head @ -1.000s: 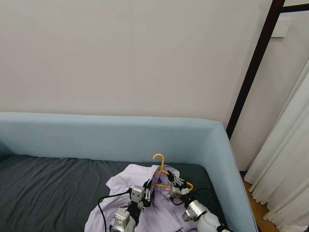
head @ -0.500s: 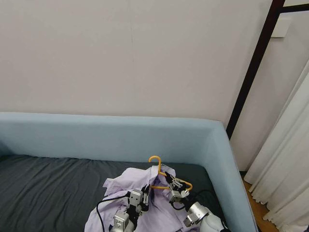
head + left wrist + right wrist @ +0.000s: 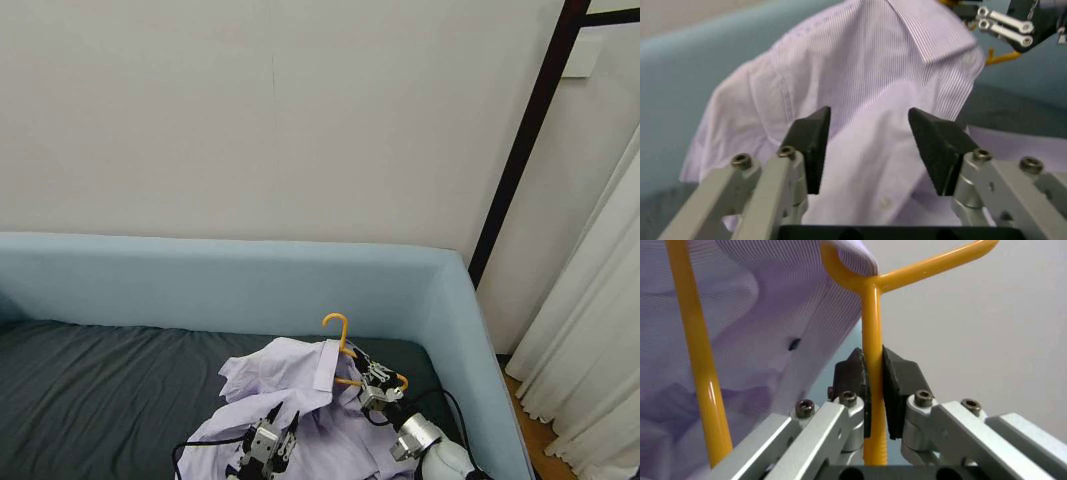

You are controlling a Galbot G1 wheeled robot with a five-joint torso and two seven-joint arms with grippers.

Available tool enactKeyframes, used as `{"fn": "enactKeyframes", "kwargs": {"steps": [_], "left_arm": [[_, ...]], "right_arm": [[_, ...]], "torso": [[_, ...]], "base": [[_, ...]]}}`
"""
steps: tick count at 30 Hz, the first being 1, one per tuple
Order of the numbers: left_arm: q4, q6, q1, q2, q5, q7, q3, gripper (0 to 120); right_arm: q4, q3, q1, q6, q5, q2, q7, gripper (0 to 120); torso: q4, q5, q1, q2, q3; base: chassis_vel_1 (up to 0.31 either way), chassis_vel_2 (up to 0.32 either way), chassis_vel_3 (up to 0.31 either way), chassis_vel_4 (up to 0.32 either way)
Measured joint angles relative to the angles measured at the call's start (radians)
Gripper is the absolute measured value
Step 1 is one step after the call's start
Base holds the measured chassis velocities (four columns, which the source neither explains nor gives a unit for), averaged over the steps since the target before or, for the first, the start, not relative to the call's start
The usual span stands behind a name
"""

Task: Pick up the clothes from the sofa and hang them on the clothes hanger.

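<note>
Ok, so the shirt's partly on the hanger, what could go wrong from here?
1. The right gripper pinches only one thin bar of the orange hanger, so the hanger could twist or slip under the shirt's weight.
2. The left gripper is open and holds nothing, so the lilac striped shirt, which seems to hang mostly on one side of the hanger, may slide off onto the sofa.
</note>
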Motion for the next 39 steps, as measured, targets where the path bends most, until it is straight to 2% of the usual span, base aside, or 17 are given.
{"fn": "enactKeyframes", "kwargs": {"steps": [1,2,3,4,8,9,11,13,14,16,19,22,26,29,34,35,39], "left_arm": [[-0.007,-0.026,0.003,0.011,0.010,0.009,-0.016,58],[-0.054,-0.081,-0.034,0.061,-0.023,0.046,-0.078,71],[-0.072,-0.098,-0.091,0.089,-0.065,0.062,-0.084,78],[-0.072,-0.098,-0.091,0.089,-0.065,0.062,-0.084,78],[-0.084,-0.155,-0.290,0.215,-0.224,0.191,-0.081,97],[-0.084,-0.155,-0.290,0.215,-0.224,0.191,-0.081,97],[-0.063,-0.199,-0.351,0.284,-0.277,0.295,-0.075,99],[-0.035,-0.245,-0.384,0.340,-0.326,0.413,-0.073,99],[-0.035,-0.245,-0.384,0.340,-0.326,0.413,-0.073,99],[-0.005,-0.272,-0.416,0.363,-0.372,0.502,-0.062,98],[0.056,-0.278,-0.480,0.363,-0.424,0.596,-0.021,97],[0.097,-0.284,-0.513,0.354,-0.426,0.629,-0.002,97],[0.146,-0.285,-0.547,0.340,-0.444,0.659,0.015,96],[0.188,-0.286,-0.597,0.329,-0.467,0.725,0.053,94],[0.287,-0.291,-0.776,0.279,-0.512,0.874,0.192,92],[0.287,-0.291,-0.776,0.279,-0.512,0.874,0.192,92],[0.377,-0.256,-0.926,0.221,-0.520,0.989,0.292,84]], "right_arm": [[0.010,0.007,0.000,0.001,0.000,-0.005,0.000,4],[0.057,0.036,0.009,0.008,-0.014,-0.043,-0.003,4],[0.070,0.046,0.013,0.015,-0.024,-0.060,-0.005,4],[0.070,0.046,0.013,0.015,-0.024,-0.060,-0.005,4],[0.084,0.068,0.025,0.041,-0.065,-0.095,-0.008,4],[0.084,0.068,0.025,0.041,-0.065,-0.095,-0.008,4],[0.075,0.047,0.062,0.049,-0.072,-0.098,-0.008,4],[0.052,-0.004,0.125,0.055,-0.072,-0.084,-0.007,4],[0.052,-0.004,0.125,0.055,-0.072,-0.084,-0.007,4],[0.033,-0.047,0.177,0.061,-0.073,-0.066,-0.005,4],[0.027,-0.070,0.210,0.065,-0.073,-0.058,-0.002,4],[0.033,-0.064,0.206,0.071,-0.077,-0.064,-0.002,4],[0.041,-0.040,0.186,0.090,-0.097,-0.078,-0.001,4],[0.043,-0.027,0.179,0.107,-0.121,-0.083,-0.001,4],[0.047,-0.006,0.176,0.132,-0.170,-0.085,0.001,4],[0.047,-0.006,0.176,0.132,-0.170,-0.085,0.001,4],[0.050,0.007,0.163,0.144,-0.191,-0.092,0.002,4]], "torso": [[0.0000,-0.0003,0.000,0.000,0.000],[0.0002,-0.0001,0.000,0.000,0.000],[0.0000,-0.0004,0.000,0.000,0.000],[0.0000,-0.0004,0.000,0.000,0.000],[-0.0008,-0.0002,0.000,0.000,0.000],[-0.0008,-0.0002,0.000,0.000,0.000],[-0.0011,0.0000,0.000,0.000,0.000],[0.0005,0.0001,0.000,0.000,0.000],[0.0005,0.0001,0.000,0.000,0.000],[0.0012,0.0000,0.000,0.000,0.000],[0.0001,-0.0005,0.000,0.000,0.000],[-0.0006,-0.0003,0.000,0.000,0.000],[-0.0006,-0.0004,0.000,0.000,0.000],[-0.0003,-0.0001,0.000,0.000,0.000],[0.0001,-0.0002,0.000,0.000,0.000],[0.0001,-0.0002,0.000,0.000,0.000],[-0.0004,-0.0002,0.000,0.000,0.000]], "base": [[0.000,0.000,0.000,0.000],[0.000,0.000,0.000,0.000],[0.000,0.000,0.000,0.000],[0.000,0.000,0.000,0.000],[0.000,0.000,0.000,0.000],[0.000,0.000,0.000,0.000],[0.000,0.000,0.000,0.000],[0.000,0.000,0.000,0.000],[0.000,0.000,0.000,0.000],[0.000,0.000,0.000,0.000],[0.000,0.000,0.000,0.000],[0.000,0.000,0.000,0.000],[0.000,0.000,0.000,0.000],[0.000,0.000,0.000,0.000],[0.000,0.000,0.000,0.000],[0.000,0.000,0.000,0.000],[0.000,0.000,0.000,0.000]]}}
